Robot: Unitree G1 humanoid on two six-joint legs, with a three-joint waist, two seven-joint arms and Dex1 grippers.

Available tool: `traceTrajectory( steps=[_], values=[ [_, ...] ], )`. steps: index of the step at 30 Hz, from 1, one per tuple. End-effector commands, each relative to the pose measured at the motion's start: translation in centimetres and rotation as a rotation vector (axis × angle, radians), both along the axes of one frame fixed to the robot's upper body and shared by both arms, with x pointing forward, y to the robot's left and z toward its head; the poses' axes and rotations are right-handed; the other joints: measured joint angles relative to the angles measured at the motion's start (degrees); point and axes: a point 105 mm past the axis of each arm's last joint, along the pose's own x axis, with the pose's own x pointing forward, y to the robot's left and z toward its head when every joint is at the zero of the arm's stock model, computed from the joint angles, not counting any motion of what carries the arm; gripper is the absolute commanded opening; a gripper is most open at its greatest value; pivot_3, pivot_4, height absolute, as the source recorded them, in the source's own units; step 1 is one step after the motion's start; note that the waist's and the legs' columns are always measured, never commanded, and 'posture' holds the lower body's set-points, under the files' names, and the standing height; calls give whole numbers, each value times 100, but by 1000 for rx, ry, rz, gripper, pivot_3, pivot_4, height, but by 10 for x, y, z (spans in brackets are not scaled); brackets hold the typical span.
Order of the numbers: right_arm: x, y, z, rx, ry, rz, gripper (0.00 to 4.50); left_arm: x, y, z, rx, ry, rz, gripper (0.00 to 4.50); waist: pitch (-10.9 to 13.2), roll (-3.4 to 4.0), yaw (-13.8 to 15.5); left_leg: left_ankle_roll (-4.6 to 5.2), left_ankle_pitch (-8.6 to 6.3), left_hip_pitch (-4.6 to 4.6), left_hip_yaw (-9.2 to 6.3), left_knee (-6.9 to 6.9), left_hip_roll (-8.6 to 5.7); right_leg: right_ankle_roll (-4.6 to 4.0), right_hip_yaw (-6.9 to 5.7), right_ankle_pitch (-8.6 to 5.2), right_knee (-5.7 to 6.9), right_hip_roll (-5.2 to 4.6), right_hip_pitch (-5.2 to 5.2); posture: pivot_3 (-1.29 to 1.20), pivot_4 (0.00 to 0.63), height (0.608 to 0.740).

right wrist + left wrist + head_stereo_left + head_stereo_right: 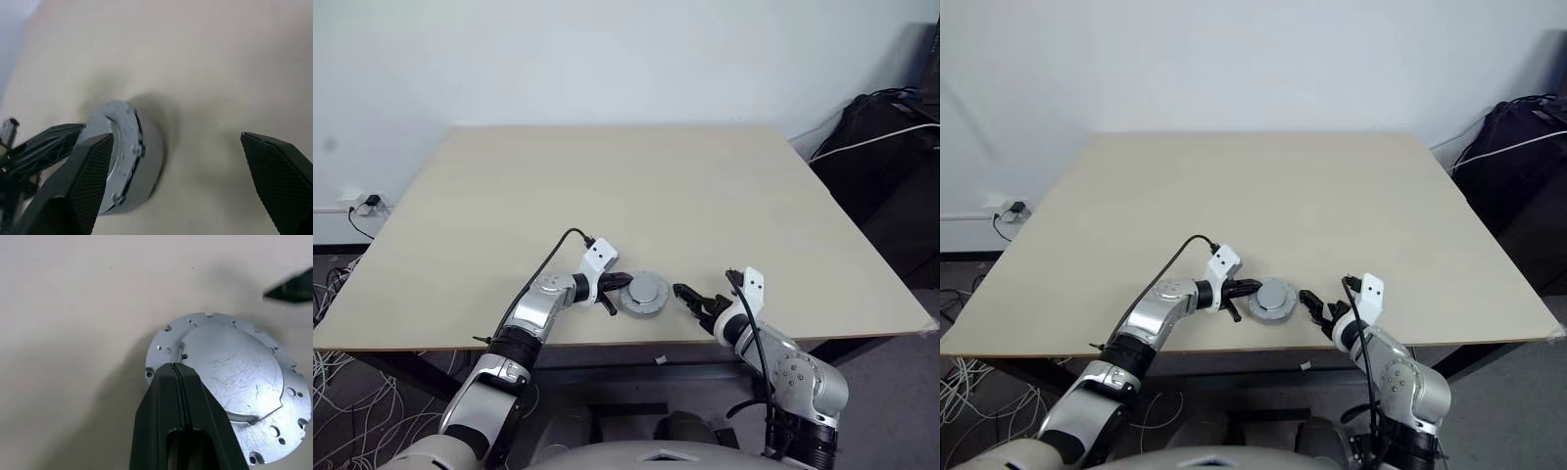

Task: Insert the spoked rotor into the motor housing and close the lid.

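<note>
table: a pale beige table (636, 196) takes up the middle of the head views, standing before a white wall (607, 59).
lid: the lid (644, 292), a silver-grey disc with a raised centre panel and small holes round its rim, lies flat on top near the front edge of the table, between the two grippers; from the right wrist view it caps a low round grey stack (146, 161).
motor housing and spoked rotor: no copper windings or black-rimmed wheel can be made out; i cannot tell whether they sit under the lid.
left gripper: the left gripper (612, 294) comes in from the robot's left and points at the lid's near-left edge; its two black fingers (171, 396) are pressed together with no gap and nothing between them, the joined tip lying over the lid's rim, touching it or just above, i cannot tell which.
right gripper: the right gripper (700, 299) is just to the right of the lid, apart from it, pointing toward it; its fingers (279, 166) are spread wide and hold nothing.
table edge: a small pale bit (660, 359) shows just below the front edge of the table; too small to tell what it is.
surroundings: a wall socket with a plug (367, 204) and loose cables (333, 294) on the left, a dark bag with a white cable (881, 137) on the right.
</note>
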Motion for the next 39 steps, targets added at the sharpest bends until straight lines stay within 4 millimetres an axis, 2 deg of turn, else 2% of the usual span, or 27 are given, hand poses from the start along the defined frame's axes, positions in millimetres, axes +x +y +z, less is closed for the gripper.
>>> traceTrajectory(
  steps=[1,15,19,23,29,39],
  values=[
    [6,10,15,107,-2,-12,4477,-6,-1,-9,26,34,-28,0,-1,5,-6,0,0,0,1,0,-1,0,0,0,0,-1,0,0,0,740],
    [10,41,24,302,56,97,4477,-5,3,-9,29,30,-11,0,-10,20,-30,2,1,2,0,0,-2,4,-5,-2,0,5,4,0,0,740],
    [10,47,4,269,146,77,4477,-4,3,-9,29,27,-9,0,-10,20,-35,3,1,4,0,0,-1,7,-8,-4,0,7,6,0,0,740],
    [12,54,-2,278,173,73,4477,-4,2,-8,28,24,-9,0,-12,16,-57,3,1,7,0,1,-1,8,-8,-5,0,10,11,0,0,740],
    [14,72,-3,332,186,110,4477,-3,4,-8,31,21,-7,0,-15,10,-131,3,1,19,0,4,0,16,-7,-2,2,15,19,0,0,740],
    [2,100,-2,394,237,202,4477,-2,4,-7,30,19,-1,0,-16,9,-211,3,1,19,-1,4,2,21,-2,-3,3,14,19,0,0,740]
  ],
)
